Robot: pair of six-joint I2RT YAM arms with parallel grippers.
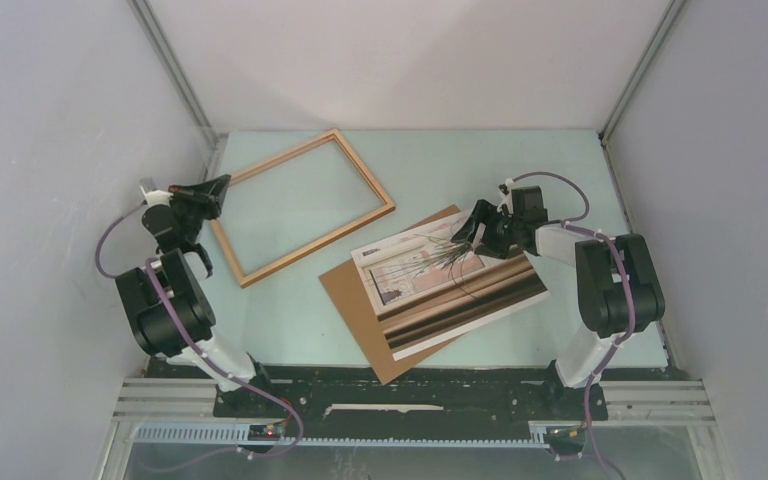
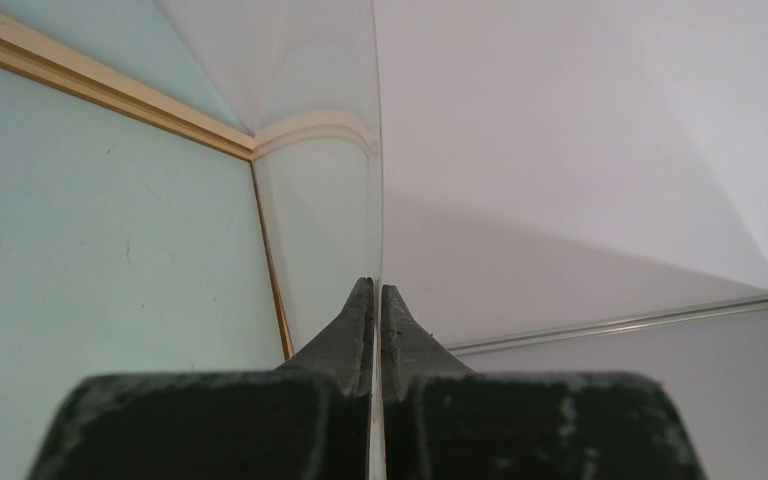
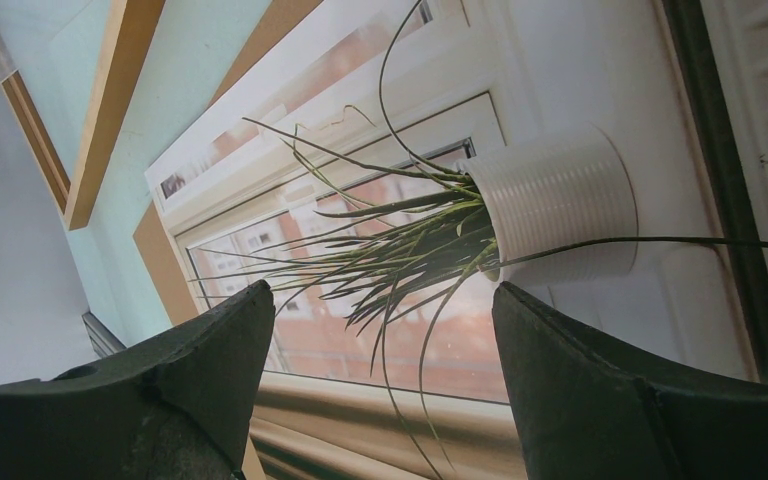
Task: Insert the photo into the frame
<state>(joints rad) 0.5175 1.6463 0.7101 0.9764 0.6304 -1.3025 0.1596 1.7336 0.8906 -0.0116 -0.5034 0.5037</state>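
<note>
Where the right end effector (image 1: 467, 235) hangs over it, the upper right corner of the photo (image 1: 450, 290) is hidden in the overhead view. The right wrist view cuts off part of the print, showing a ribbed white pot and spindly leaves. A thin clear sheet (image 2: 330, 220), pinched edge-on between the closed fingers of the left end effector (image 2: 375, 292), can hardly be made out from above, and the left wrist view catches just one corner of the frame (image 1: 320, 246). The photo lies face up on a brown backing board (image 1: 352, 300) at centre right of the bench (image 1: 520, 170), directly below the right end effector, whose fingers stand wide apart with nothing between them. Its long axis runs from lower left to upper right, with dark stripes along the near long edge. The frame lies flat at upper left, apart from the photo, slanting the same way, its left corner just beside the left end effector.
</note>
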